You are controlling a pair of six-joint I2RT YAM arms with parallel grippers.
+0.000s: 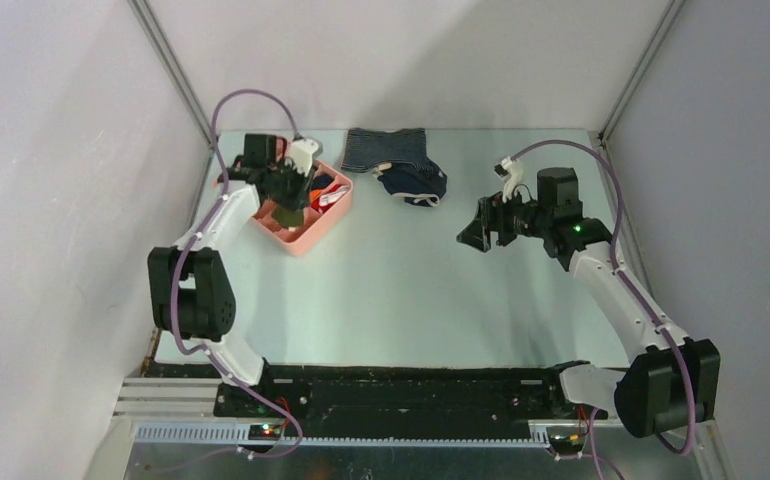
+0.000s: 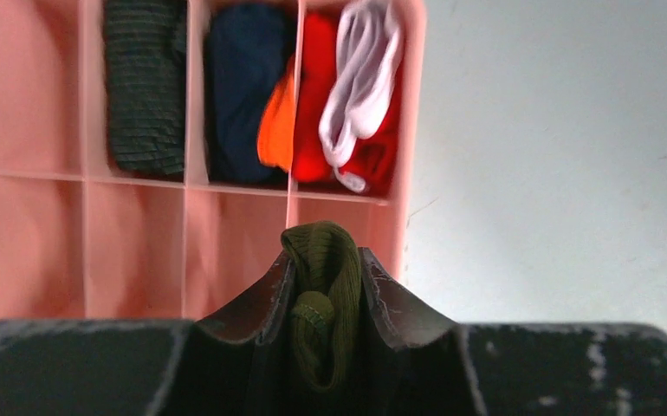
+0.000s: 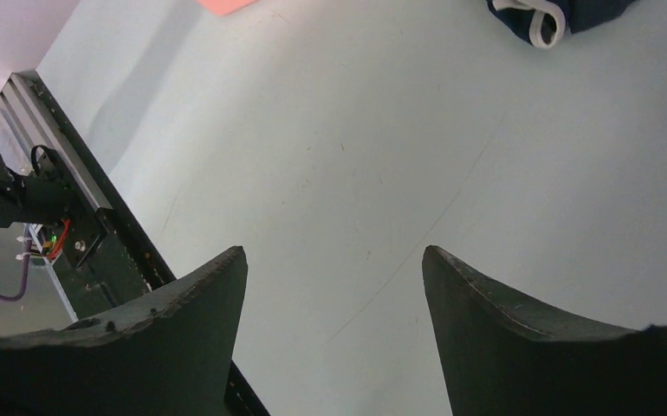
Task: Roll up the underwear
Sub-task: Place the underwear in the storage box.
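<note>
While the left end effector [image 2: 326,257] is pinching the rolled underwear [image 2: 317,321] over an empty cell of the pink tray [image 2: 139,251], lowering it straight before releasing is looking best for the roll; the right end effector [image 3: 334,251] is hovering spread above the worktop [image 3: 356,130].

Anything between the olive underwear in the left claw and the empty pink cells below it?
Nothing visible. The underwear, pinched in the left claw, hangs over the bare near row of the pink organizer; the other rolled garments sit in the far row.
</note>
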